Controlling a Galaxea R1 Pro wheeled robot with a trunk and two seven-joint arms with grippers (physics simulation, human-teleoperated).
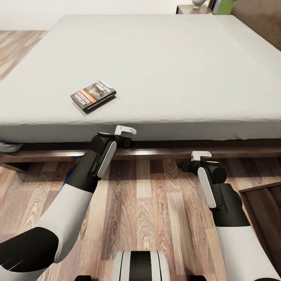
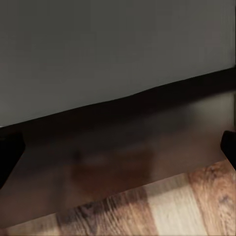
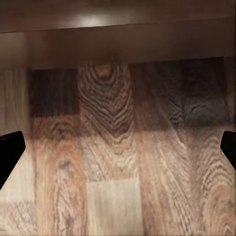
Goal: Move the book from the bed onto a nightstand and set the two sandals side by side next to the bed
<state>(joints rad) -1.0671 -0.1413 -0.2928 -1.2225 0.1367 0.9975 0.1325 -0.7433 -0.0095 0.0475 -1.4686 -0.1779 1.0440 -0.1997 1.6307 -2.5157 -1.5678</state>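
The book (image 1: 93, 95), dark with an orange band, lies flat on the pale-grey mattress of the bed (image 1: 164, 58), near its front edge. My left wrist (image 1: 113, 142) is low against the bed's side, below and right of the book. The left gripper (image 2: 118, 147) is open, with black fingertips (image 2: 10, 152) wide apart, facing the mattress side and dark frame. My right gripper (image 3: 118, 147) is open over bare floor by the bed frame (image 3: 118, 44). A nightstand (image 1: 187, 8) stands beyond the bed's far side. A small blue patch (image 1: 72, 168) peeks out beside my left forearm; I cannot tell whether it is a sandal.
Wood-plank floor (image 1: 156, 203) runs between me and the bed. The corner of a dark-brown piece of furniture (image 1: 265, 210) juts in at the lower right. A wooden headboard (image 1: 257, 15) bounds the bed's right end. Grey fabric (image 1: 8, 146) bunches under the mattress's left corner.
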